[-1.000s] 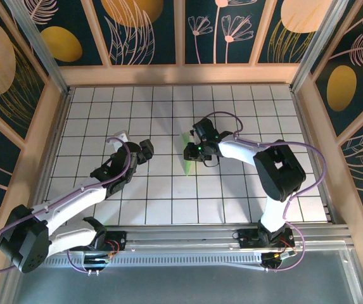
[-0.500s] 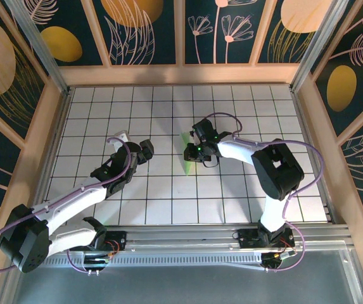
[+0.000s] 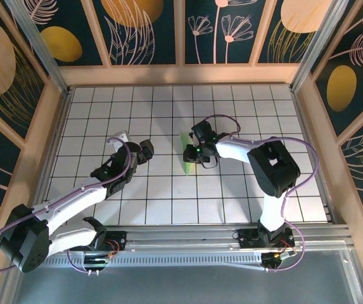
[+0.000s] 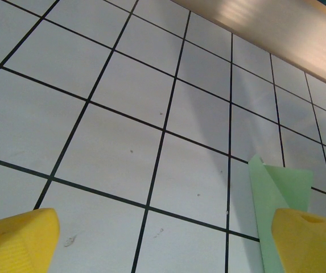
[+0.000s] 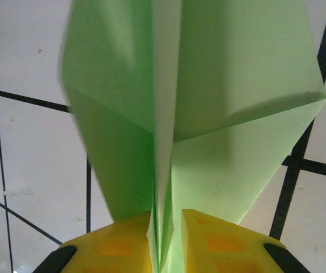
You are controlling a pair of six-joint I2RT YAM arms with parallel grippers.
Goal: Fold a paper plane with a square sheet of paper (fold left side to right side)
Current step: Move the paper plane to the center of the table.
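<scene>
**Top external view.** The paper plane (image 3: 185,154) is near the middle of the tabletop (image 3: 105,107). From here it shows as a narrow green sliver, apparently edge-on. The right gripper (image 3: 192,153) is against its right side. The left gripper (image 3: 147,149) hangs well apart to the left over bare tiles.

**Left wrist view.** The left gripper (image 4: 163,250) has its fingers (image 4: 17,239) spread wide with nothing between them. One green corner of the plane (image 4: 279,187) shows low on the right, close to the right-hand finger. I cannot tell whether they touch.

**Right wrist view.** The right gripper (image 5: 165,244) is closing on the plane's centre fold. The wings (image 5: 236,108) spread out to either side above the pads (image 5: 117,247).

**Risks, as I judge them.**
- The grip is closing on a thin fold near one end. A sideways drag could tear the paper or pull it out of the pads.
- The left flap looks bowed. Pressing it down unevenly would set a crooked crease.
- If the left arm comes in carelessly, it could knock the free end.

**Differences between views.** The right wrist view shows the closing grip and the layered folds, which the overhead view is too small to show. The overhead view gives the spacing between the two arms.
</scene>
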